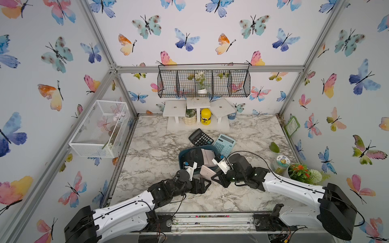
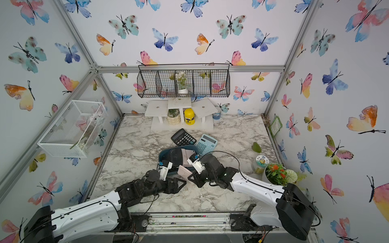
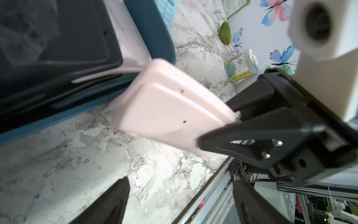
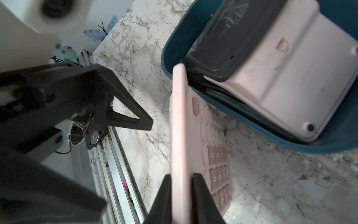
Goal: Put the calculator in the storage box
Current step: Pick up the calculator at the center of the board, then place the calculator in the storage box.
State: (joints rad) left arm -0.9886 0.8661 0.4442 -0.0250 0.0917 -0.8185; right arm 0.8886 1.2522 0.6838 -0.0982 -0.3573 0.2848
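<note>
My right gripper (image 4: 182, 176) is shut on the near end of a pink calculator (image 4: 180, 135), which it holds on edge with the keys facing sideways. The calculator's far end is in the air just by the near rim of the teal storage box (image 4: 174, 38). In both top views the pink calculator (image 1: 207, 172) (image 2: 184, 171) sits between the two grippers at the box (image 1: 181, 156) front. Inside the box lie a black calculator (image 4: 222, 38) and another pink calculator (image 4: 280, 77), both face down. My left gripper (image 3: 182, 181) is open and empty over bare marble, just beside the held calculator (image 3: 168, 108).
Behind the box lie a black calculator (image 1: 200, 137) and a light blue calculator (image 1: 224, 144). A jar (image 1: 281, 164), a flower pot (image 1: 299, 172) and a green leaf (image 1: 274, 147) stand at the right. A white stand (image 1: 197, 113) is at the back, a white mesh basket (image 1: 99, 128) on the left wall.
</note>
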